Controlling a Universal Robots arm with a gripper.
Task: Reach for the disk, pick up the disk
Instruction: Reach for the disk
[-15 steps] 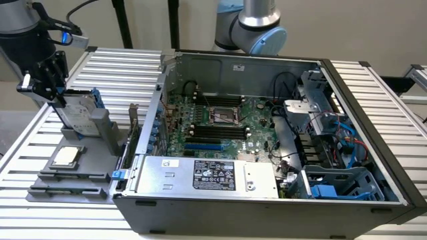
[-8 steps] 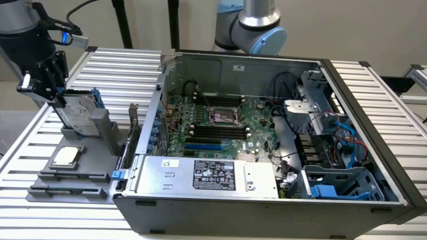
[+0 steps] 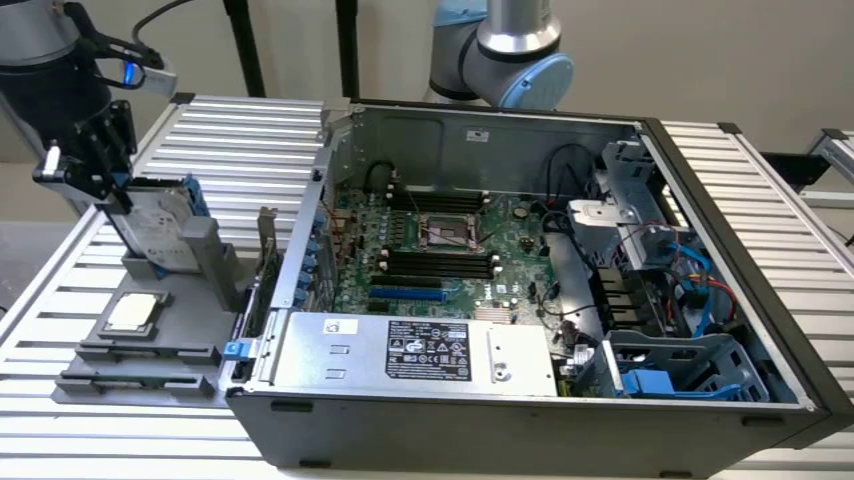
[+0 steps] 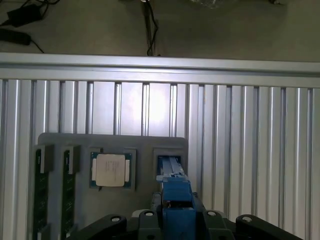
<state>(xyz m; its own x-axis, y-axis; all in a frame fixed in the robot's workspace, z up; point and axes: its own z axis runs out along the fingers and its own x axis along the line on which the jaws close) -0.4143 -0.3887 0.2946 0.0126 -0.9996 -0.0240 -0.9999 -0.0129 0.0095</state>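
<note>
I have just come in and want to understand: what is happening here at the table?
A robot arm's gripper is at the top edge of the disk, a hard drive in a blue bracket that stands on edge in a slot of the grey tray, beside the processor chip. An open computer case sits next to the tray.

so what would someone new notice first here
The open computer case dominates the middle of the slatted table, its green motherboard bare. At the exterior view's left, the gripper is at the top of the disk, which stands on edge in a grey tray beside a chip.
</note>
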